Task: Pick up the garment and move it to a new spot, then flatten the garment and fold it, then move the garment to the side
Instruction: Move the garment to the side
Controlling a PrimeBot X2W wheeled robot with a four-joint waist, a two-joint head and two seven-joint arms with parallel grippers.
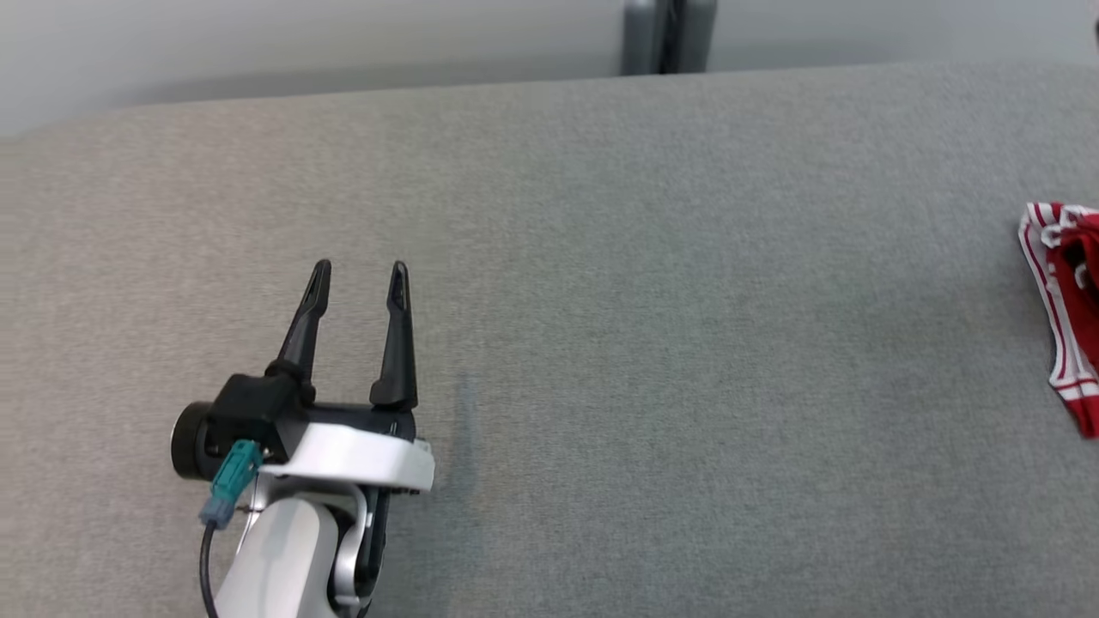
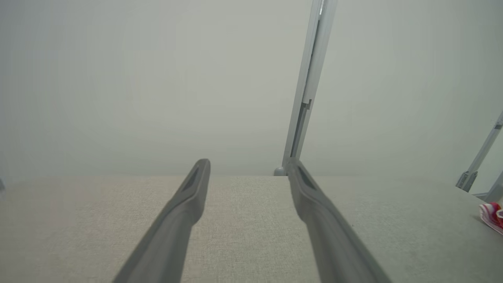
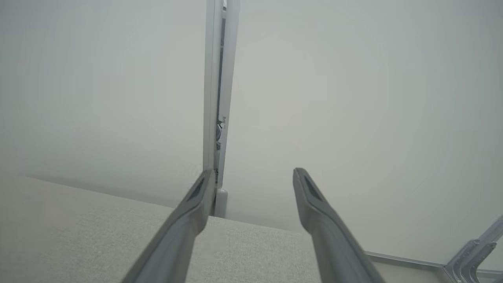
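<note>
The garment (image 1: pixel 1065 318) lies bunched at the far right of the grey cloth-covered table (image 1: pixel 652 257). It is red with red-and-white striped trim, and the picture's edge cuts most of it off. A corner of the garment (image 2: pixel 491 215) also shows low on the right of the left wrist view. My left gripper (image 1: pixel 361 268) hovers over the table's left part, far from the garment, its two dark fingers apart and nothing between them. The left wrist view looks along the left gripper (image 2: pixel 248 162) towards the table's far edge. My right gripper (image 3: pixel 253 173) is open and empty above the table.
A grey metal post (image 1: pixel 668 34) rises behind the table's far edge, against a pale wall. Slanted metal frame legs (image 2: pixel 477 161) stand past the right end of the table. Bare grey cloth stretches between my left gripper and the garment.
</note>
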